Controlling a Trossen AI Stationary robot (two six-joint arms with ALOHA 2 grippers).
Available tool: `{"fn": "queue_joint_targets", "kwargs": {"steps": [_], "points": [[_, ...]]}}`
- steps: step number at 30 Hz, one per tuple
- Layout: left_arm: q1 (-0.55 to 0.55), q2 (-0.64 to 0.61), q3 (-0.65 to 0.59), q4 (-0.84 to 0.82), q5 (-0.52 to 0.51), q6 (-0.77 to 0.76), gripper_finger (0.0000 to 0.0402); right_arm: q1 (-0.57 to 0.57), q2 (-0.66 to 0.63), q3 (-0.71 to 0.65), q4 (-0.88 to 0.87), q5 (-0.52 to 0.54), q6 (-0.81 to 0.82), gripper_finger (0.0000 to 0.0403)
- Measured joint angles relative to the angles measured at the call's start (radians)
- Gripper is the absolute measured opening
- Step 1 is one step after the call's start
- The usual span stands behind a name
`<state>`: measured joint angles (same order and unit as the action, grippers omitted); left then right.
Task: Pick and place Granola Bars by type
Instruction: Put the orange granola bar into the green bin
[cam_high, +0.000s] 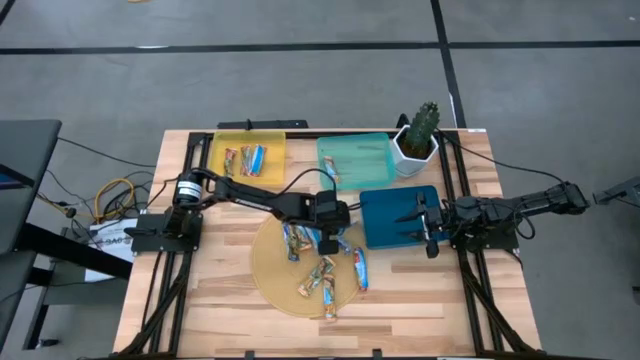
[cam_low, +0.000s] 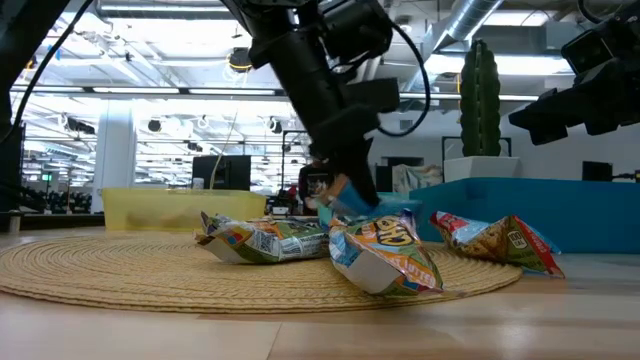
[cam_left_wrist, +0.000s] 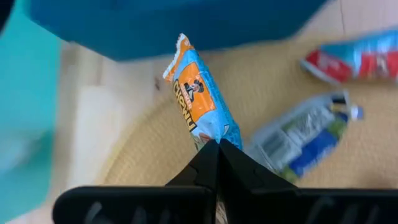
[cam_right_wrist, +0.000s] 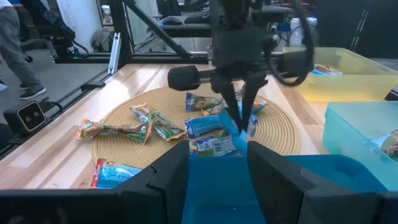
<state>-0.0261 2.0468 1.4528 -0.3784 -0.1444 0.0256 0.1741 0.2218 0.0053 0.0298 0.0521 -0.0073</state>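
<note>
From above, a wooden desk (cam_high: 200, 290) carries a round woven mat (cam_high: 275, 285) strewn with granola bars (cam_high: 322, 278), with a yellow tray (cam_high: 225, 150), a teal tray (cam_high: 355, 150), a blue tray (cam_high: 385, 215) and a potted cactus (cam_high: 418, 135) behind it. The left gripper (cam_high: 328, 240) sits over the mat; the right gripper (cam_high: 428, 228) waits over the blue tray, fingers apart and empty. Level with the desk, wrapped bars lie heaped before an open industrial room. The left wrist view shows its fingers pinched shut on an orange-and-blue bar (cam_left_wrist: 202, 102).
</note>
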Motion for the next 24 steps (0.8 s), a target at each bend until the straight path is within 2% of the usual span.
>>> {"fn": "queue_joint_targets", "kwargs": {"steps": [9,18,24], "points": [[0.0,-0.005,0.093,-0.109,-0.014,-0.016,0.0,0.0,0.0,0.0,0.0,0.0,0.0,0.0154],[0.009,-0.101,0.106,-0.242,-0.032,-0.037,0.0,0.0,0.0,0.0,0.001,0.0,0.0,0.0154],[0.023,-0.17,0.106,-0.339,-0.112,-0.049,0.0,0.0,0.001,0.0,0.0,0.0,0.0,0.0154]]}}
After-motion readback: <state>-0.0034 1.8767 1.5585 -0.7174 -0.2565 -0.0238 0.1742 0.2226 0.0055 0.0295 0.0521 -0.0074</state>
